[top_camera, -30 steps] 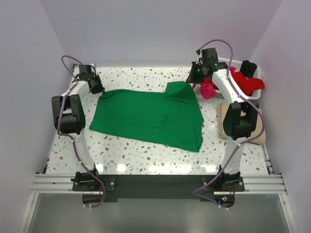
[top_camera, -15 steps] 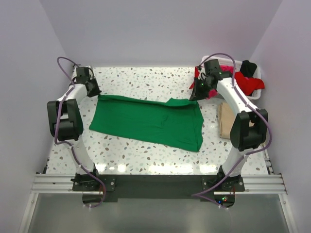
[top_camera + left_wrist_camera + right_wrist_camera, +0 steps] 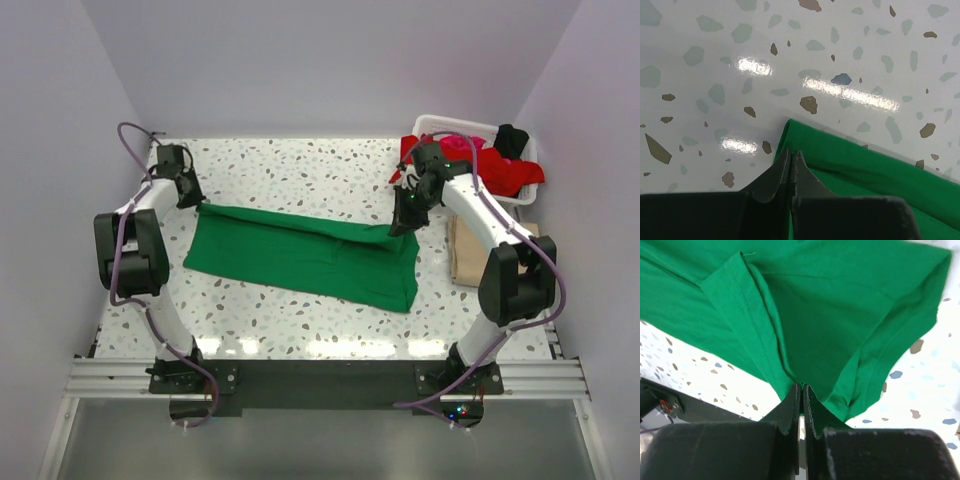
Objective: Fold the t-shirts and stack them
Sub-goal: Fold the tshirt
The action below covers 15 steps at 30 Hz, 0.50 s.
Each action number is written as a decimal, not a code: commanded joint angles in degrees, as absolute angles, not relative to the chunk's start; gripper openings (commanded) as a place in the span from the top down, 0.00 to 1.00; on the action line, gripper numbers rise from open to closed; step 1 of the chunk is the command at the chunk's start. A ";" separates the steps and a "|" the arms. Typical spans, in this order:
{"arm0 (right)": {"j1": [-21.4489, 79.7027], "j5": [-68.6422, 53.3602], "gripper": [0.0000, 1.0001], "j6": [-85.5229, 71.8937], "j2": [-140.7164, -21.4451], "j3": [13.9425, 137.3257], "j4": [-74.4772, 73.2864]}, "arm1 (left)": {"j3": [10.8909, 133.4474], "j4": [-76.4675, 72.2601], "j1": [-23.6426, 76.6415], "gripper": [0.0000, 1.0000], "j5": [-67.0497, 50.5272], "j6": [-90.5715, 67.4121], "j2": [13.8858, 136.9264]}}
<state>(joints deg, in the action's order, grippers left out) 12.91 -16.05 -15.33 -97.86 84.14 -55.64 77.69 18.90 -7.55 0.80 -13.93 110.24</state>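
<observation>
A bright green t-shirt [image 3: 300, 255] lies spread across the middle of the speckled table, its far edge doubled over. My left gripper [image 3: 197, 203] is shut on its far left corner, low at the table; in the left wrist view the closed fingertips [image 3: 791, 153] pinch the green cloth [image 3: 865, 170]. My right gripper [image 3: 402, 226] is shut on the far right corner; in the right wrist view the green shirt [image 3: 840, 305] bunches into the closed tips [image 3: 801, 386]. A tan t-shirt [image 3: 466, 255] lies folded at the right, partly behind the right arm.
A white lattice basket [image 3: 440, 122] stands at the back right corner holding a red shirt [image 3: 510, 172], a magenta one [image 3: 455, 147] and a black one [image 3: 512, 138]. Pale walls close in the table on three sides.
The right gripper has come down a little and toward the near side, drawing the green shirt's far edge with it. The raised right corner is still held up and the shirt looks narrower front to back.
</observation>
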 commanded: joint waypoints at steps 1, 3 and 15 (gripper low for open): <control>15.20 -16.35 1.00 -14.59 -94.75 82.36 -58.09 | 76.20 18.11 -8.00 1.00 3.87 -14.06 105.74; 16.52 -15.82 1.00 -14.41 -94.66 81.48 -58.53 | 74.89 18.28 -8.00 1.00 3.52 -14.50 104.86; 20.30 -13.62 0.93 -13.80 -92.20 73.04 -61.08 | 67.94 21.53 -8.00 0.68 10.37 -19.60 99.32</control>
<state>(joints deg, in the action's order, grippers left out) 19.53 -14.92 -15.20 -94.43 73.78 -58.96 68.64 20.49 -7.55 5.89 -17.37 103.15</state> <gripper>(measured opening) 0.053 0.280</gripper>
